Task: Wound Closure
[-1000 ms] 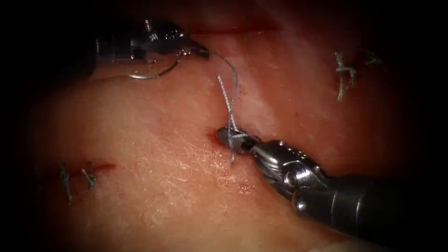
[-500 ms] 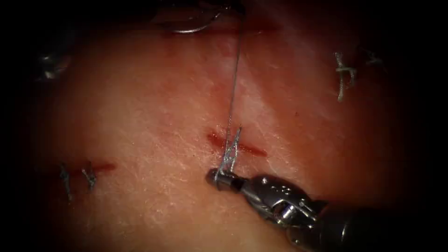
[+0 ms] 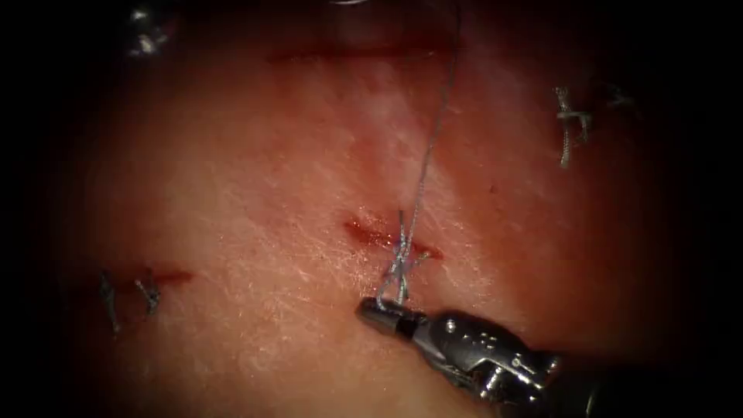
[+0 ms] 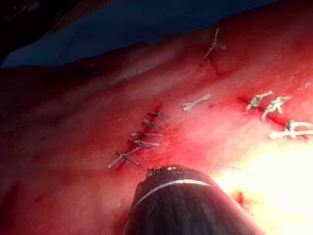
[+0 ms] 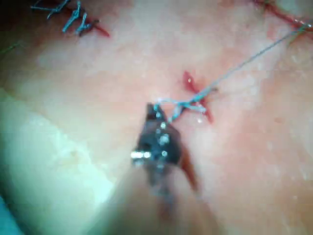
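A short red cut (image 3: 371, 234) lies in the middle of the tissue (image 3: 232, 193). A knot (image 3: 400, 259) of thread sits across it. My right tool (image 3: 379, 313) lies just below the cut, jaws shut on the knot's short thread end. The long thread (image 3: 433, 131) runs taut from the knot up to the picture's top edge. A sliver of the curved needle (image 3: 348, 2) shows at that edge, out of the tissue. The right wrist view shows the right tool (image 5: 156, 113) holding the thread beside the knot (image 5: 193, 105). The left tool's dark shaft (image 4: 181, 205) covers its tip.
Stitched cuts with cut thread ends lie at the left (image 3: 143, 290) and the upper right (image 3: 573, 124). A long red cut (image 3: 364, 53) runs across the far tissue. The left wrist view shows several stitched cuts (image 4: 142, 142) and a blue drape (image 4: 122, 29).
The left tool rose out past the top edge with the needle and drew the long thread straight. The right tool pulled the short end downward, and the knot came down onto the cut.
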Controlling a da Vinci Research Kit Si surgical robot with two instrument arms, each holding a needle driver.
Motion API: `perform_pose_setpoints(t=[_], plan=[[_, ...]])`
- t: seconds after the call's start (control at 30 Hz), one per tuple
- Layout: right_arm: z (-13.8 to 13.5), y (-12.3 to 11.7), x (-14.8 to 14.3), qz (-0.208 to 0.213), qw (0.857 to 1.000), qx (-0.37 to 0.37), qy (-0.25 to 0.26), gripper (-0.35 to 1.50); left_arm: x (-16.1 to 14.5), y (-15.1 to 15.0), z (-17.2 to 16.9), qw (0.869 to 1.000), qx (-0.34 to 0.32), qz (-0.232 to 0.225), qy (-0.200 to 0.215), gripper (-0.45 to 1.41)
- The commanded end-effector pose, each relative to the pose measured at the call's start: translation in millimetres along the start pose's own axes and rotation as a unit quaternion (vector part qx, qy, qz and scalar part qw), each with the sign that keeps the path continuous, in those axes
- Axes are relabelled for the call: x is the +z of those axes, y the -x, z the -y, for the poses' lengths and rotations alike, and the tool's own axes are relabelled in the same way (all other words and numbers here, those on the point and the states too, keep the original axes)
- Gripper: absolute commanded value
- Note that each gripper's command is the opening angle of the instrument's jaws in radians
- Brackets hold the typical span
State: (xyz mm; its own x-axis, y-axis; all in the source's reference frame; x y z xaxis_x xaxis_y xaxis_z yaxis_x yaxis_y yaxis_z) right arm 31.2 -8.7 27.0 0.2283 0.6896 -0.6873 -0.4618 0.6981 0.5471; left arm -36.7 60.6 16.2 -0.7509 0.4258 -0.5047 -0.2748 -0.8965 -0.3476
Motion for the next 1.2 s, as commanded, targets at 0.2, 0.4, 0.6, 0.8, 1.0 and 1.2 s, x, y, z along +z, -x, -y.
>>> perform_pose_setpoints(t=[0.2,0.4,0.6,0.8,1.0,1.2], plan=[[1.5,0.6,0.5,-0.001,1.000,-0.025,-0.015,-0.35,0.7,-2.3,1.7,1.000,0.004,-0.005,-0.007,-0.45],[2.6,0.4,0.7,0.000,0.994,-0.096,-0.058,-0.35,1.4,-3.5,3.5,1.000,0.004,-0.008,-0.015,-0.45],[3.9,0.0,1.2,0.006,0.986,-0.146,-0.086,-0.35,1.3,-3.8,5.0,1.000,0.002,-0.008,-0.022,-0.45],[4.1,0.0,1.7,0.008,0.983,-0.158,-0.093,-0.35,1.1,-4.9,6.3,0.999,0.015,-0.011,-0.040,-0.45],[3.5,0.5,1.7,0.012,0.983,-0.160,-0.089,-0.35,1.2,-6.0,7.1,0.997,0.033,-0.025,-0.063,-0.45],[3.8,1.9,2.1,0.029,0.981,-0.169,-0.090,-0.35,0.5,-7.2,8.4,0.995,0.045,-0.036,-0.087,-0.45]])
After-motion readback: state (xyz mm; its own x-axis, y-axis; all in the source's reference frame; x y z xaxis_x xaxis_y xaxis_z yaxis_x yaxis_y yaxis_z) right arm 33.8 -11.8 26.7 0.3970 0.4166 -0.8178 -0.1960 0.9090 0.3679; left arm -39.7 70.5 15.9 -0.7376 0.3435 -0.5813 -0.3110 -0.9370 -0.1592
